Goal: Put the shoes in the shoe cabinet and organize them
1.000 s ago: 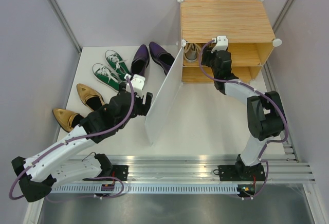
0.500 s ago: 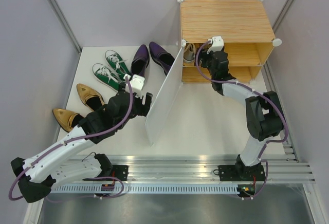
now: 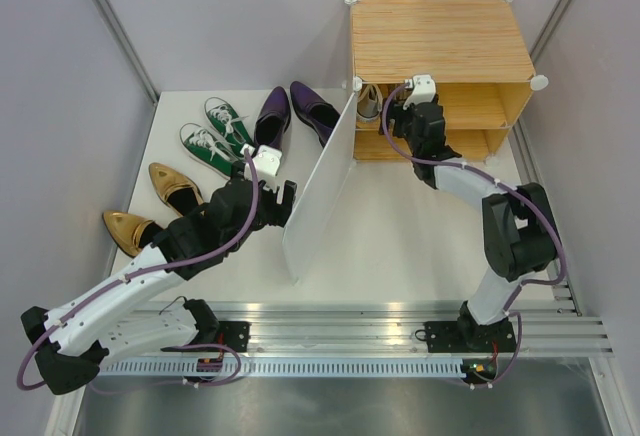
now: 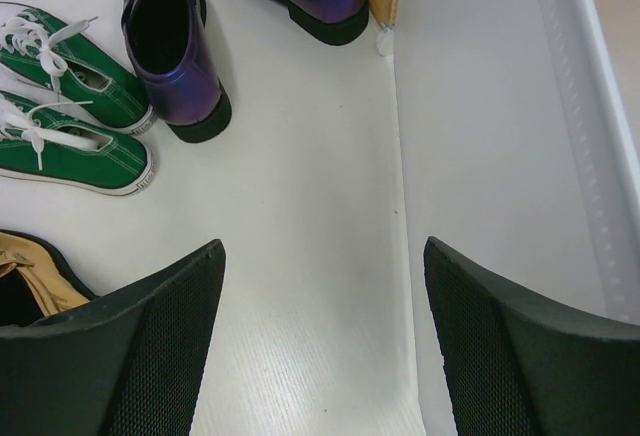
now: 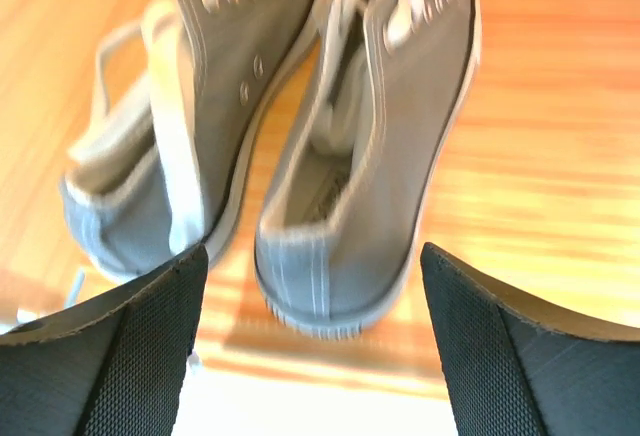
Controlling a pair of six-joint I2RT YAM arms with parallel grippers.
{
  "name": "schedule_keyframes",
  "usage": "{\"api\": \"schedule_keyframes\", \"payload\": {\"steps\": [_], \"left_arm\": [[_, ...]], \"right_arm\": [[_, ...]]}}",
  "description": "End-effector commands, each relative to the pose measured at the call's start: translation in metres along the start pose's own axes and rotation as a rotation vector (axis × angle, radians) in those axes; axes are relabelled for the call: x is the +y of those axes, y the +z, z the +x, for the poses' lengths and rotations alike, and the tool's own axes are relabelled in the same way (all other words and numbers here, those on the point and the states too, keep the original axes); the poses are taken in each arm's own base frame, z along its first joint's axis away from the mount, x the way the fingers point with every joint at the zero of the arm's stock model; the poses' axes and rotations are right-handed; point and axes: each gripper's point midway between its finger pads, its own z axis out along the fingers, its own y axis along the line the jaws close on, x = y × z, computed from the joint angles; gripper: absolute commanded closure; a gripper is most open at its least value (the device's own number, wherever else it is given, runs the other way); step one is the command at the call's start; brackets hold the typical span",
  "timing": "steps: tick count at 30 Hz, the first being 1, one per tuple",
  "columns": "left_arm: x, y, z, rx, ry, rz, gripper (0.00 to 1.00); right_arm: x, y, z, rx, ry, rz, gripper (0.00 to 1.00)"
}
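Reading the shoes for a brand got me nowhere. The grey sneakers [image 5: 365, 156] filled the upper centre of my right wrist view, but any print on their heels and insoles was too blurred to make out. The green sneakers [image 4: 75, 151] at the left edge of my left wrist view carried nothing large enough to read.

My right gripper [image 5: 312, 251] stood wide open, its two black fingers at the lower corners of the frame. The heel of one grey sneaker showed between them, touching neither, and the gripper held nothing. That pair sat side by side on the upper shelf of the shoe cabinet [image 3: 440, 41], at its left end in the overhead view, with the left shoe leaning toward its mate.

My left gripper [image 4: 322, 246] was just as wide open and empty over the white table [image 4: 310, 186]. The white door panel [image 4: 480, 106] ran up the right side of that frame. The purple dress shoes [image 4: 175, 56] lay at the top left there, beside the green pair.

In the overhead view the gold pointed shoes [image 3: 175, 186] lay at the left, close to my left arm. All three of those pairs were on the table, left of the open door.
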Motion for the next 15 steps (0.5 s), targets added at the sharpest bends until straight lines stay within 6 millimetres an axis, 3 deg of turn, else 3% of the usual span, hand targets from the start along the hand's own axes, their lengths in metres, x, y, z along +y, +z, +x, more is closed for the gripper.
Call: {"api": "schedule_keyframes", "payload": {"steps": [1, 10, 15], "left_arm": [[0.002, -0.004, -0.008, -0.026, 0.018, 0.011, 0.16], [0.012, -0.007, -0.012, -0.048, 0.010, -0.035, 0.16], [0.027, -0.012, -0.019, -0.086, -0.007, -0.107, 0.16]], "right_arm": [[-0.003, -0.019, 0.001, 0.027, -0.002, 0.016, 0.10], [-0.008, -0.071, -0.021, -0.022, 0.052, -0.005, 0.09], [-0.022, -0.109, -0.012, 0.022, 0.109, 0.059, 0.10]]}}
